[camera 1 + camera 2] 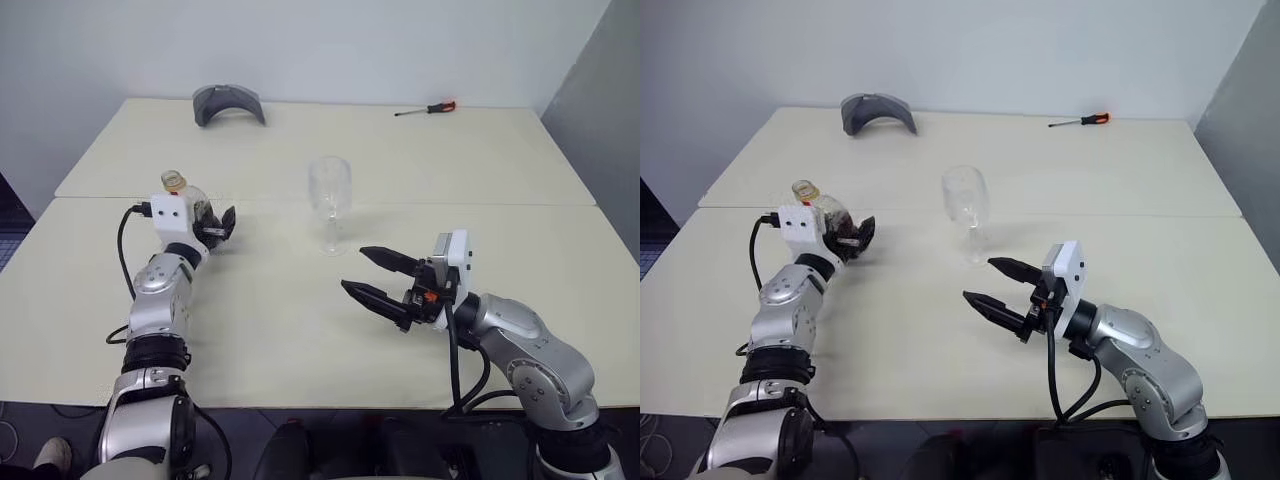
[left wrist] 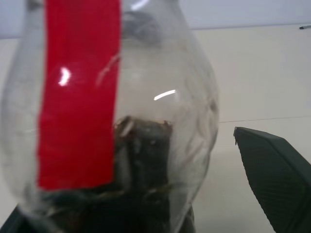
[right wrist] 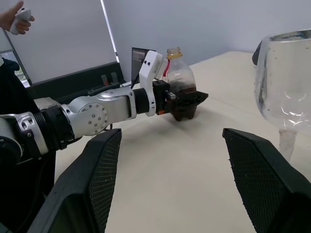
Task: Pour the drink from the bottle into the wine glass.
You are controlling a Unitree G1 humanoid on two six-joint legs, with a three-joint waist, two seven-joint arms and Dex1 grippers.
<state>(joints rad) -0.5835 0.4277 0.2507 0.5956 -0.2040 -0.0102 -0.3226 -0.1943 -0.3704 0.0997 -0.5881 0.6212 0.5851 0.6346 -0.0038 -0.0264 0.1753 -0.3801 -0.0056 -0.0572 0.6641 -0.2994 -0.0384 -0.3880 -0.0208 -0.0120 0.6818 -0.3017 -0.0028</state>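
Bottle (image 3: 181, 87) stood at surface's (image 1: 280, 330) left, between left pincer's (image 3: 187, 101) parted jaws, grip uncertain | Light, thin-walled, slick plastic; best held low on body | Right pincer (image 1: 378, 281) spread, empty | Glass (image 1: 329, 203) fragile, mid-surface

Head pair overlooks table (image 1: 300, 330); wrist cams level.

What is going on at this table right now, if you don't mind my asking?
The robot is set up to pour a drink. Its left gripper has its jaws around the bottle, which stands on the table with a little dark drink in the bottom. The wine glass stands empty mid-table. The right gripper hovers with its jaws open, short of the glass, holding nothing.
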